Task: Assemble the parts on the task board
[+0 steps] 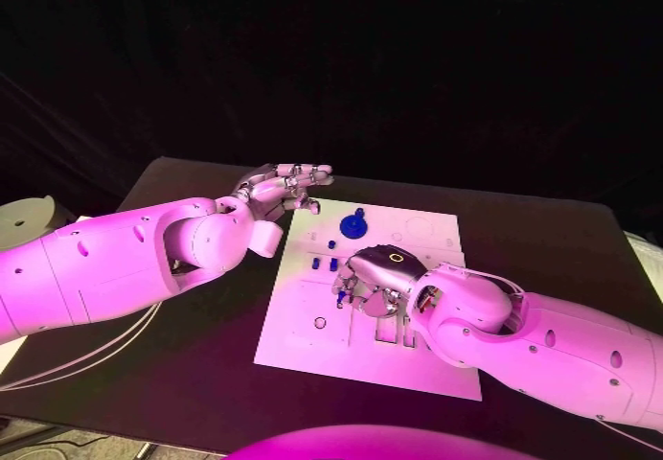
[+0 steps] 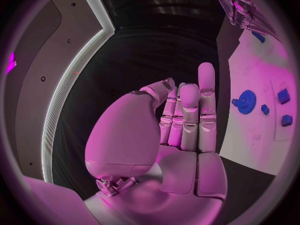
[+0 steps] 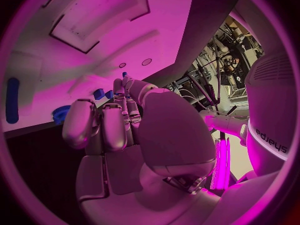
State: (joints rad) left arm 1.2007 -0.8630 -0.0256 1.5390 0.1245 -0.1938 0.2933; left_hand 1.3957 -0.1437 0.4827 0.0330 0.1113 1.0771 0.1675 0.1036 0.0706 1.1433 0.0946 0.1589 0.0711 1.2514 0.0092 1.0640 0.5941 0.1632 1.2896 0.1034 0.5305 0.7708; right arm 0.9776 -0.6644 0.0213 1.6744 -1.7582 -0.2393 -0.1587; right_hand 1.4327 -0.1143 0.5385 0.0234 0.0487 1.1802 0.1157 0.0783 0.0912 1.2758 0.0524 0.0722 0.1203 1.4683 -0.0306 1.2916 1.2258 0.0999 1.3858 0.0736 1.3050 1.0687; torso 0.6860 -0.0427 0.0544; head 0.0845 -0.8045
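task board: white plate on the black desk, long axis running away from the robot, slightly skewed so its far end leans to the robot's right.
gear: blue toothed part lying flat near the board's far-left corner, with a small knob at its far edge; also visible in the left wrist view.
small parts: two small blue blocks side by side on the board's left half, between the gear and the right robot hand; long axis too small to tell.
thin part: narrow blue piece at the fingertips of the right robot hand, long axis roughly along the board's length; can't tell if it's pinched or just touched.
bar: long blue bar in the right wrist view, lying flat on the board near an edge.
slots: rectangular cutouts in the board just beside the right wrist.
left robot hand: hovering over the desk just off the board's far-left corner, fingers together and nearly straight, thumb folded alongside, nothing in it.
right robot hand: palm down over the board's middle, fingers curled toward the board and pointing at the board's left half; whether it holds anything, cannot tell.
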